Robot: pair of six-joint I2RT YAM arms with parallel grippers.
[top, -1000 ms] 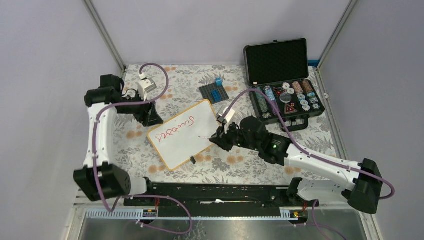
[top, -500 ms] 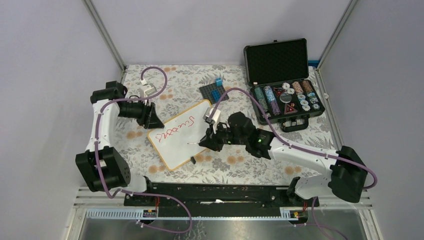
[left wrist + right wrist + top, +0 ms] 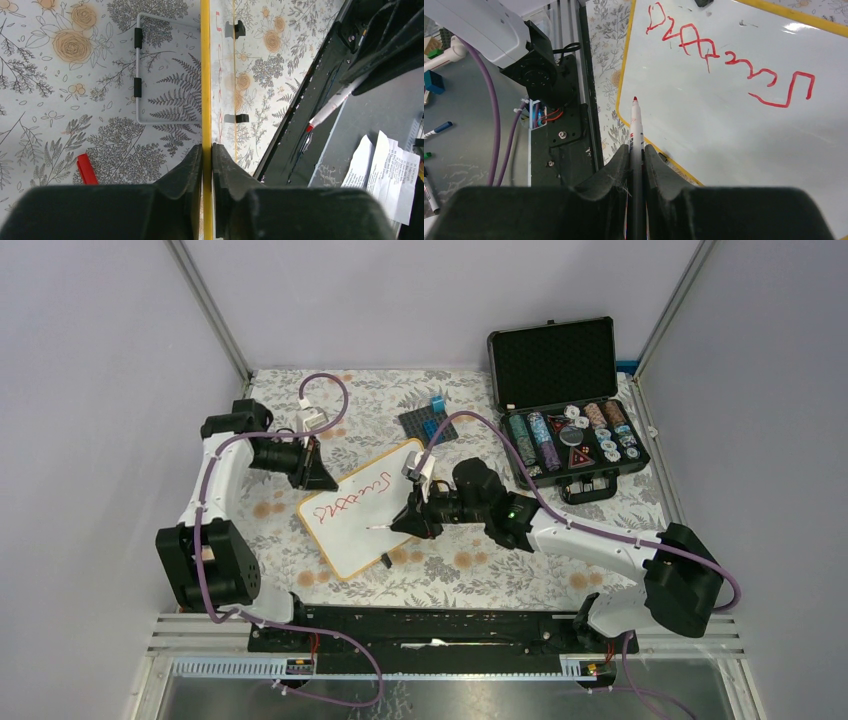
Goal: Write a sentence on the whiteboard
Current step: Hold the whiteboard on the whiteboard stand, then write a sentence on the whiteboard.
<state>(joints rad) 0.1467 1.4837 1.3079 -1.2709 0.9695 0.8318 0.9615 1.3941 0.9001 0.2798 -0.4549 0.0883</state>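
The whiteboard (image 3: 365, 532) stands propped up at a slant on the flowered table, with one line of the sentence (image 3: 350, 497) in red handwriting along its upper part. My left gripper (image 3: 322, 480) is shut on the board's yellow frame (image 3: 205, 75) at its far left edge; the left gripper (image 3: 206, 150) pinches the frame from both sides. My right gripper (image 3: 402, 522) is shut on a red-tipped marker (image 3: 636, 125), held just above the whiteboard (image 3: 734, 135), below the red sentence (image 3: 724, 65). In the right wrist view, that gripper (image 3: 636, 150) points the marker tip towards the red handwriting.
An open black case (image 3: 575, 440) of poker chips stands at the back right. A dark studded baseplate (image 3: 428, 425) with blue bricks lies behind the board. A white wire stand (image 3: 137, 75) and a small red piece (image 3: 86, 169) lie behind the board. A black rail (image 3: 420, 625) runs along the near edge.
My left gripper moved right to the board's edge and shut on its frame. My right gripper carried the marker leftwards over the board.
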